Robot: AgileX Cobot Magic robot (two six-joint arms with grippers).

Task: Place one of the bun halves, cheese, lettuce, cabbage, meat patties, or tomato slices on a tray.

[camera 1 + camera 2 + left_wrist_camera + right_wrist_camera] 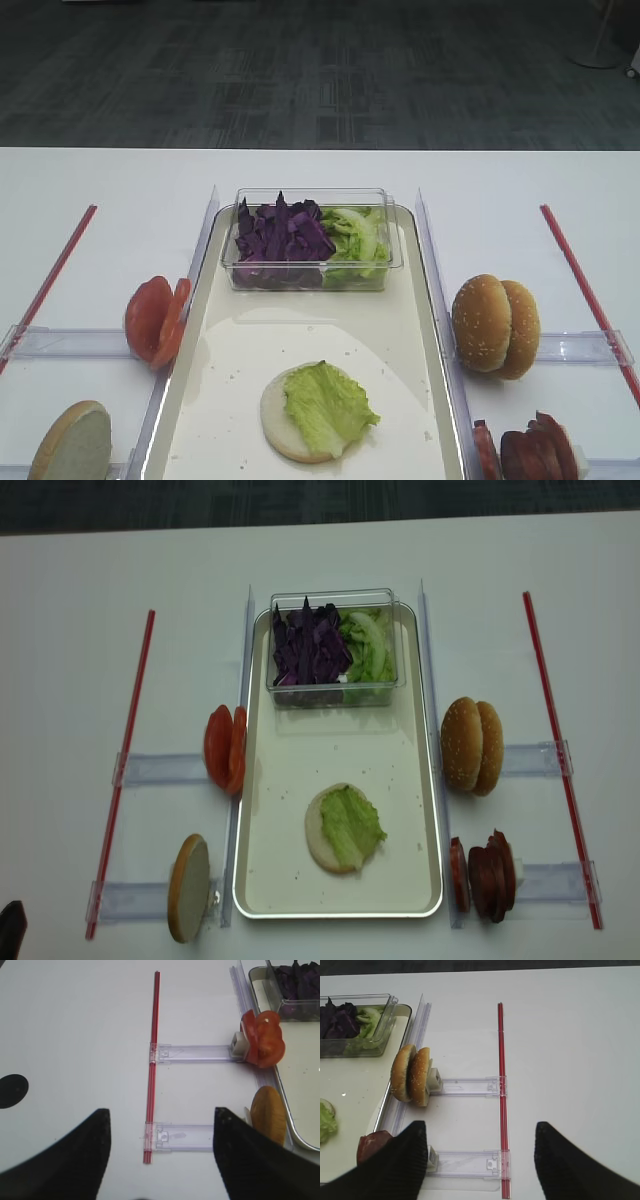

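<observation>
On the cream tray [250, 360] a bun half [278, 420] lies flat with a lettuce leaf [325, 405] on top. Tomato slices [155, 320] and another bun half [72, 445] stand in holders to the tray's left. To its right are two seeded bun halves [495, 325] and meat patties [525, 450]. Purple cabbage [280, 238] and lettuce [355, 235] fill a clear box. No cheese is in view. My right gripper [477, 1132] hangs open over bare table right of the patties [370, 1145]. The left gripper [161, 1112] is open too, left of the bun half [267, 1112].
Red strips [125, 750] [560, 750] run down both sides of the table, joined to clear plastic holder rails [470, 1086] [195, 1052]. The clear box [335, 645] sits at the tray's far end. The table's far edge borders dark carpet [320, 70].
</observation>
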